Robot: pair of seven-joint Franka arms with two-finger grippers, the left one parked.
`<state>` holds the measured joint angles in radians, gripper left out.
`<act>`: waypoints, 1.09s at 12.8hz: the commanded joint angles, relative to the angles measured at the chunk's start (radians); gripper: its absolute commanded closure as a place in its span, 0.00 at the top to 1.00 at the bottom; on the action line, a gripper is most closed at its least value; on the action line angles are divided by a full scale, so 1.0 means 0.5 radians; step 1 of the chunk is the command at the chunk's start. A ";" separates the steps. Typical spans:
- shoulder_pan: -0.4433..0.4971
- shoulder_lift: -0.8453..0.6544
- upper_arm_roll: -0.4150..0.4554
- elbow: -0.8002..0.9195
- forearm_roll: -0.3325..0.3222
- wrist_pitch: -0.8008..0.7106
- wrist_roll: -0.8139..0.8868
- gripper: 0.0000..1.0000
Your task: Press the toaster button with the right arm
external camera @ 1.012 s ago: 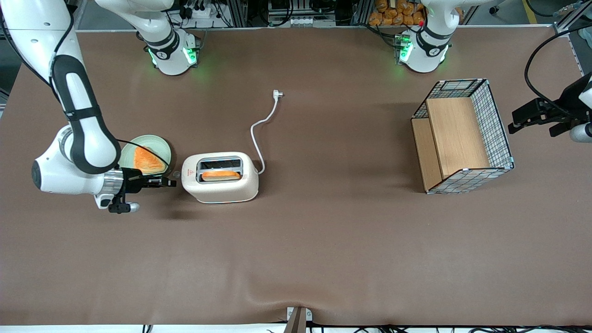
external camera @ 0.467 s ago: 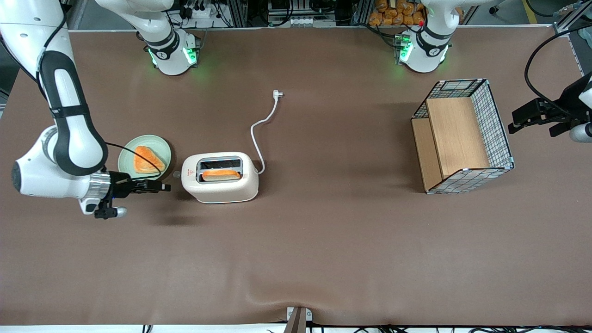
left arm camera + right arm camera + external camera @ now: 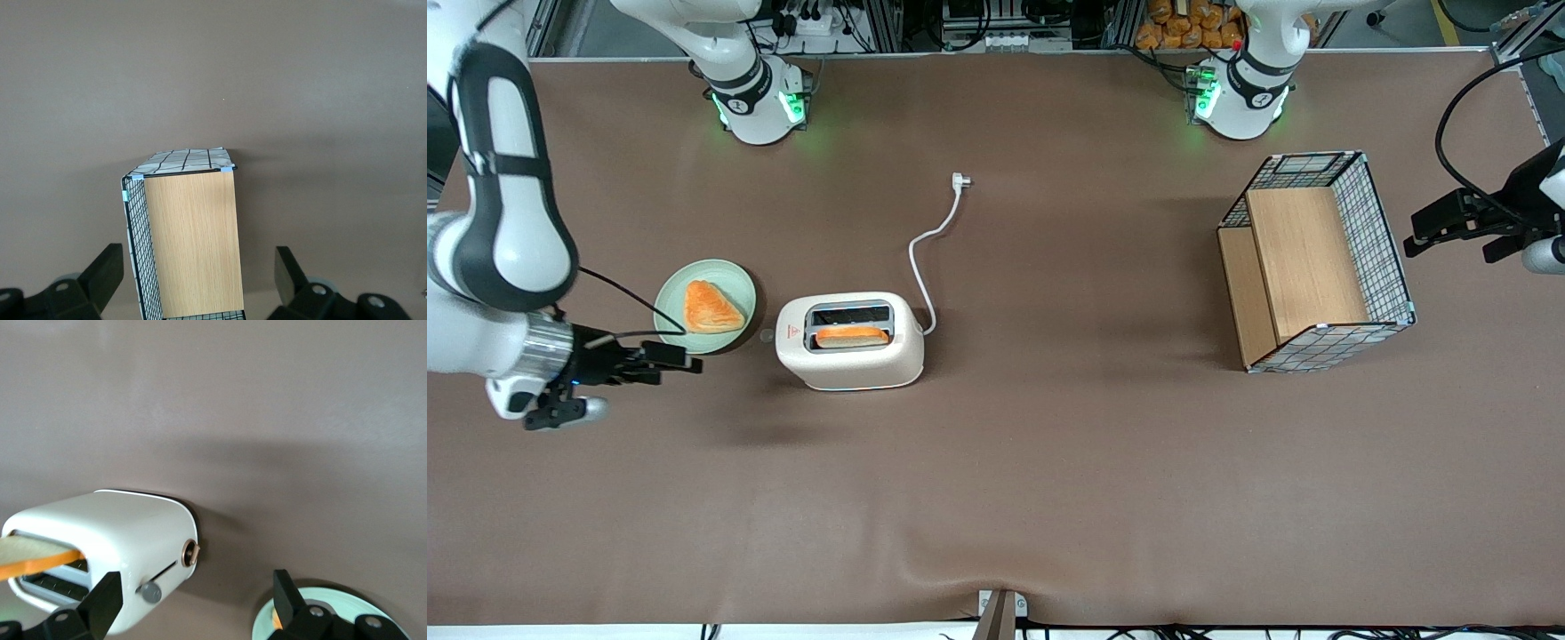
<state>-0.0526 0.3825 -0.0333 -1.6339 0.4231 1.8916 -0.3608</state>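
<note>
The white toaster point(image 3: 850, 357) stands on the brown table with a slice of toast point(image 3: 852, 336) in the slot nearer the front camera. Its grey button point(image 3: 766, 335) sticks out of the narrow end by the red triangle mark; the right wrist view shows this button point(image 3: 151, 592) low on the end face of the toaster point(image 3: 113, 533), under a gold-ringed dial point(image 3: 191, 553). My gripper point(image 3: 687, 361) hangs open and empty, higher than the toaster, well short of the button toward the working arm's end. In the right wrist view the gripper point(image 3: 195, 599) frames the button between its spread fingers.
A pale green plate point(image 3: 669, 302) with a piece of bread point(image 3: 710, 308) lies beside the toaster, just farther from the front camera than my gripper. The toaster's white cord point(image 3: 925, 258) trails away to its plug. A wire basket point(image 3: 1383, 240) with wooden panels stands toward the parked arm's end.
My gripper has drawn back from the toaster's button end toward the working arm's end of the table, widening the gap. The toaster, toast and plate have not moved.
</note>
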 commanded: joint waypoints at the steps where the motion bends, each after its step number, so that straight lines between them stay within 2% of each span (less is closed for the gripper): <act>1: 0.056 -0.041 -0.022 0.223 -0.174 -0.211 0.120 1.00; 3: 0.154 -0.023 -0.163 0.508 -0.242 -0.478 0.184 1.00; 6: 0.096 -0.044 -0.170 0.690 -0.263 -0.614 0.218 1.00; 9: 0.096 -0.203 -0.161 0.694 -0.425 -0.752 0.549 1.00; 12: 0.099 -0.430 -0.142 0.623 -0.643 -0.926 0.617 1.00; 14: 0.084 -0.595 -0.142 0.486 -0.653 -0.970 0.627 1.00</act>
<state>-0.0048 0.1764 -0.1149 -1.2970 0.1282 1.4061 -0.0731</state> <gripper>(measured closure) 0.000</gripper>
